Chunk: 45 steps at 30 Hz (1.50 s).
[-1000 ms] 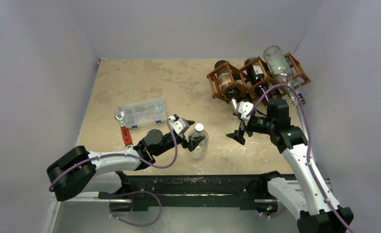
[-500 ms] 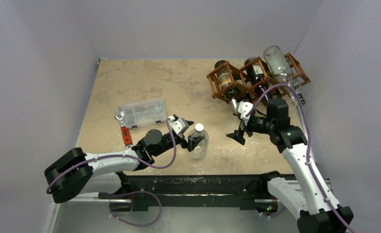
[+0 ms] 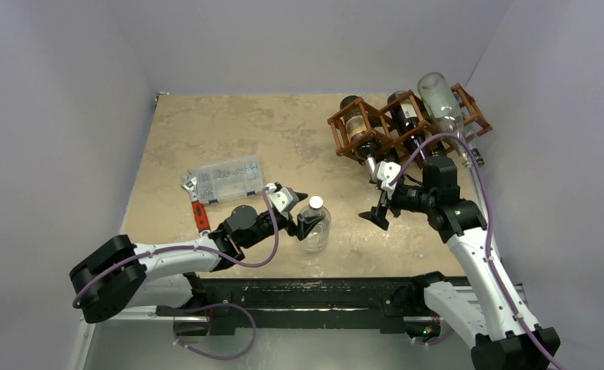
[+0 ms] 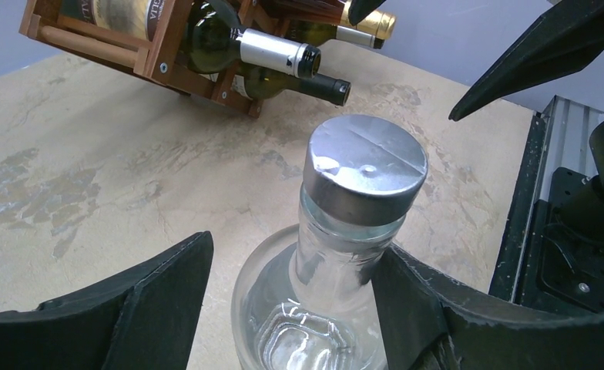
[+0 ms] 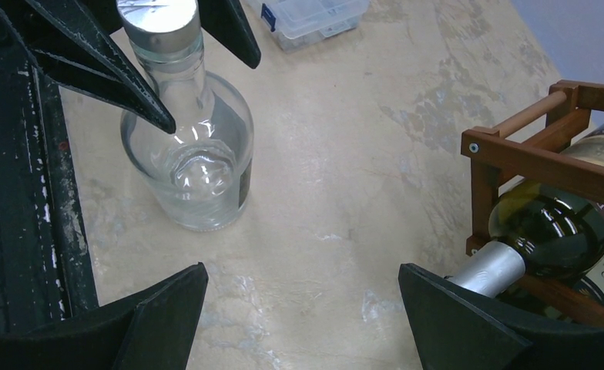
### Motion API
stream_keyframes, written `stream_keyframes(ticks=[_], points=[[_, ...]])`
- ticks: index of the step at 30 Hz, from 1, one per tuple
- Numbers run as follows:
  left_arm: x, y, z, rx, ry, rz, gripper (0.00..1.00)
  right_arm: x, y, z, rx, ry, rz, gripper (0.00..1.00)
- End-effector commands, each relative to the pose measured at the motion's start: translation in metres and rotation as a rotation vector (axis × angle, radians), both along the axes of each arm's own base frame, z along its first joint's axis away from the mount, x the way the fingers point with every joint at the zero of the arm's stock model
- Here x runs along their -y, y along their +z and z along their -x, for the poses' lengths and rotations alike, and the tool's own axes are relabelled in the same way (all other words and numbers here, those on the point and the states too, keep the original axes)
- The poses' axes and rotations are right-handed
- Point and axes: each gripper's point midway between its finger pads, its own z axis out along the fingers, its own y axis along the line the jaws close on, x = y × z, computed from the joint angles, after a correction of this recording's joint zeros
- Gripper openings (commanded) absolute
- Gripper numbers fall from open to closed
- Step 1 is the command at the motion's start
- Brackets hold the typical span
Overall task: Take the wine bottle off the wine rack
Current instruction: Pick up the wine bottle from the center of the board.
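From above: rack (image 3: 376,127) at far right of surface (image 3: 245,131), dark bottles in its cells. Clear bottle (image 3: 314,225) upright near the front, well apart from rack. Left gripper (image 3: 305,210) spread around it, not clamped. Right gripper (image 3: 379,196) spread wide just before rack. Box (image 3: 223,179) at left.

Left wrist: fingers (image 4: 152,308) flanking clear bottle, gap on one side.

Right wrist: green bottle (image 5: 553,227) in rack, neck beside one finger.
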Motion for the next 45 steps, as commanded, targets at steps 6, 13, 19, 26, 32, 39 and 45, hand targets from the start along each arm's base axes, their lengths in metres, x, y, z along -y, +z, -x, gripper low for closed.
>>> stream_keyframes(ticks=[6,13,19,26,32,39,45], points=[[0.006,0.028,0.0,0.021,-0.015,0.076,0.7,0.001,-0.001,-0.001,0.016,0.004,0.008,0.99],[0.008,0.033,0.001,0.027,-0.024,0.085,0.63,0.001,-0.002,-0.001,0.014,0.005,0.009,0.99],[0.009,0.04,0.002,0.031,-0.031,0.104,0.6,0.001,-0.002,-0.001,0.014,0.005,0.009,0.99],[0.013,0.05,0.004,0.046,-0.05,0.132,0.6,0.001,-0.002,-0.001,0.014,0.006,0.01,0.99],[0.017,0.055,0.005,0.095,-0.078,0.126,0.39,0.001,-0.002,-0.001,0.015,0.005,0.01,0.99],[0.011,0.08,-0.002,0.175,-0.043,0.137,0.0,0.001,-0.002,0.0,0.013,0.008,0.008,0.99],[-0.009,0.123,-0.043,0.142,0.031,0.239,0.0,0.001,-0.001,0.0,0.018,0.008,0.009,0.99]])
